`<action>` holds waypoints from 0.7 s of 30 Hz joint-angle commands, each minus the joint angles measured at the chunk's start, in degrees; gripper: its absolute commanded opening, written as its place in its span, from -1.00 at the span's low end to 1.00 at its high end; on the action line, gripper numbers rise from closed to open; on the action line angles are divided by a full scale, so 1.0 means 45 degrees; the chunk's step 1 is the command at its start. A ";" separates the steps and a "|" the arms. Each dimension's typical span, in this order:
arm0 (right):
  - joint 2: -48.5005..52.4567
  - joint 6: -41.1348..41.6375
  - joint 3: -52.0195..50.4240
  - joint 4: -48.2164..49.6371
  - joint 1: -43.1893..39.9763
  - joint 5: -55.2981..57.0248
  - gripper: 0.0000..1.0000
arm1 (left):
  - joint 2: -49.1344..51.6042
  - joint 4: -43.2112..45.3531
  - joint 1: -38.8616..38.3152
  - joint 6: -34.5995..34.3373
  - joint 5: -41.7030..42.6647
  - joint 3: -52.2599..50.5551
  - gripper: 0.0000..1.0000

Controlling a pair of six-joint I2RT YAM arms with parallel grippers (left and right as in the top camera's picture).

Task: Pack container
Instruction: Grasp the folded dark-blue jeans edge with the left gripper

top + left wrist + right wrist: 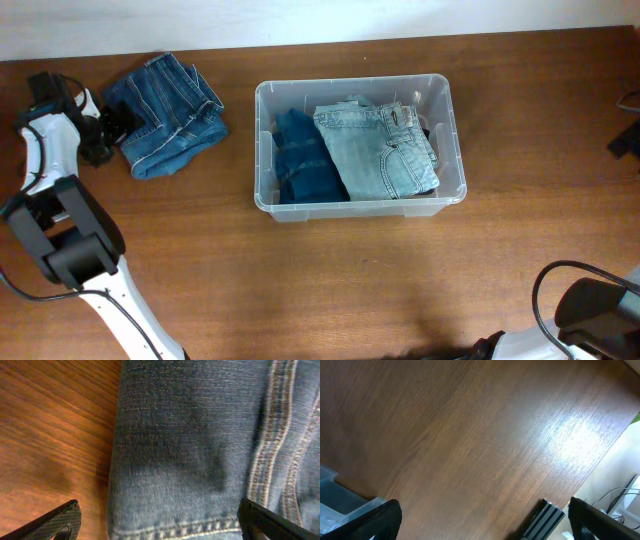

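Clear rectangular container (360,207), rounded corners, rolled rim, 2 folded jeans (380,150) inside, left fingers (57,522) spread wide over denim (190,435), right fingers (377,520) open above tabletop (470,435)

Overhead: right arm (598,312) cut off by the bottom edge. Dark blue garment (298,160) lies partly under the light jeans (385,150).
Left wrist: folded jeans (200,450) run past three edges.
Right wrist: only a corner of the container (337,496) shows.
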 commanded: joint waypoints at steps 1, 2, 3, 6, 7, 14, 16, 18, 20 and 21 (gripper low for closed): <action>0.0053 0.0160 -0.0044 0.0044 -0.0024 0.0058 0.97 | 0.0437 0.0146 0.0029 0.0107 0.0559 0.0170 0.99; 0.0053 0.0160 -0.0044 0.0044 -0.0024 0.0058 0.97 | 0.0549 0.0180 0.0029 0.0107 0.0709 0.0165 0.99; 0.0053 0.0160 -0.0044 0.0044 -0.0024 0.0058 0.97 | 0.0627 0.0223 0.0029 0.0107 0.0860 0.0165 0.99; 0.0053 0.0160 -0.0044 0.0044 -0.0024 0.0063 0.97 | 0.0899 0.0364 0.0029 0.0107 0.1248 0.0165 0.99; 0.0053 0.0160 -0.0044 0.0044 -0.0024 0.0058 0.97 | 0.1044 0.0418 0.0029 0.0107 0.1443 0.0165 0.99; 0.0053 0.0160 -0.0044 0.0044 -0.0024 0.0058 0.96 | 0.1559 0.0617 0.0024 0.0107 0.2919 0.0151 0.97; 0.0053 0.0160 -0.0044 0.0044 -0.0024 0.0063 0.97 | 0.1598 0.0588 0.0024 0.0112 0.3065 0.0151 0.78; 0.0053 0.0160 -0.0044 0.0044 -0.0024 0.0063 0.97 | 0.1598 0.0500 0.0024 0.0112 0.3113 0.0146 0.43; 0.0053 0.0160 -0.0044 0.0044 -0.0024 0.0063 0.97 | 0.1598 0.0374 0.0024 0.0112 0.3109 0.0146 0.06; 0.0053 0.0160 -0.0044 0.0044 -0.0024 0.0063 0.97 | 0.1598 0.0291 0.0024 0.0117 0.3099 0.0146 -0.07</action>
